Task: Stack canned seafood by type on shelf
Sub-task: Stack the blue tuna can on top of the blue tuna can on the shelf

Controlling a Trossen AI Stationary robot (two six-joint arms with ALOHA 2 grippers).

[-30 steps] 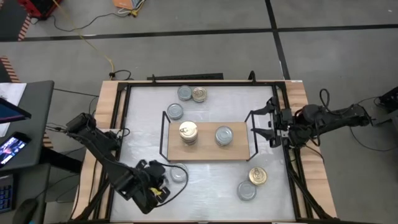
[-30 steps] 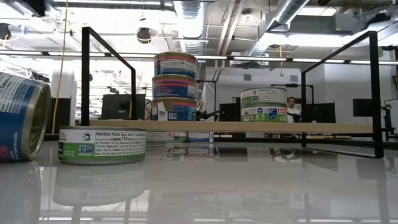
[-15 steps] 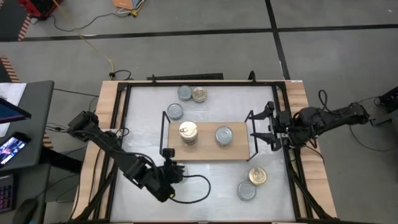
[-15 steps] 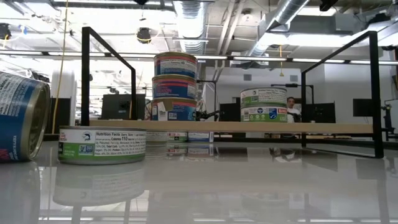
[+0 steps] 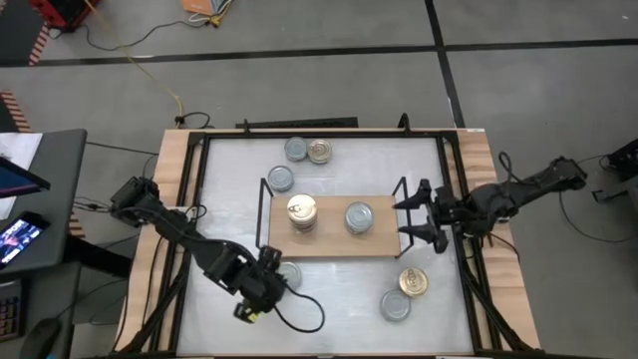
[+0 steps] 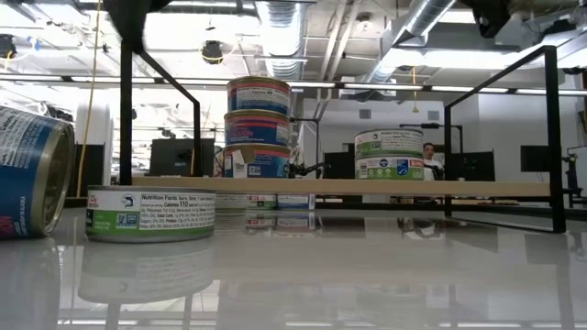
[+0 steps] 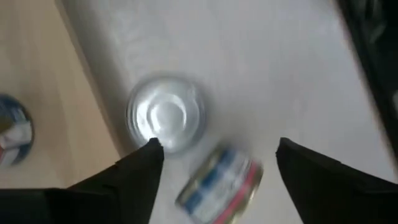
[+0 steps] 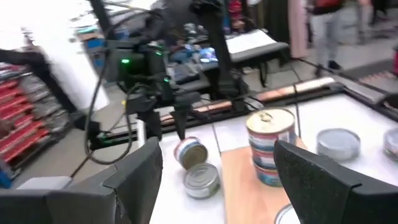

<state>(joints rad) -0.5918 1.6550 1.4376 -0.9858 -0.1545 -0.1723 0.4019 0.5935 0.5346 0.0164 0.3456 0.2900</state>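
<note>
Fingers point(image 7: 134, 180) of the left gripper point(image 5: 269, 283) are spread wide and grasp nothing. They hang over the desk point(image 5: 339, 299), just in front of the shelf's point(image 5: 329, 241) left front corner. Two tins sit below them. One tin point(image 7: 165, 119) stands flat with its plain silver lid up. The other, a blue tin point(image 7: 219, 185), lies tipped on its side between the fingers, touching neither one.

The right gripper point(image 5: 417, 211) waits at the shelf's right end, its fingers open too.

On the shelf, a pile of three point(image 6: 259, 128) stands at the left and a pile of two point(image 6: 389, 155) at the right.

The step in hand looks like picking up the tipped tin. It rests on its round wall, so it could roll away. Its lids face sideways, and one turns toward the shelf. The line through both lids runs almost level with the desk. The tin is wide across and short from lid to lid.

To do this well, the fingers should come straight down and close gently on the two flat lids. Then the tin must be turned flat before it goes on a pile. Its blue label seems to match the pile of three.
</note>
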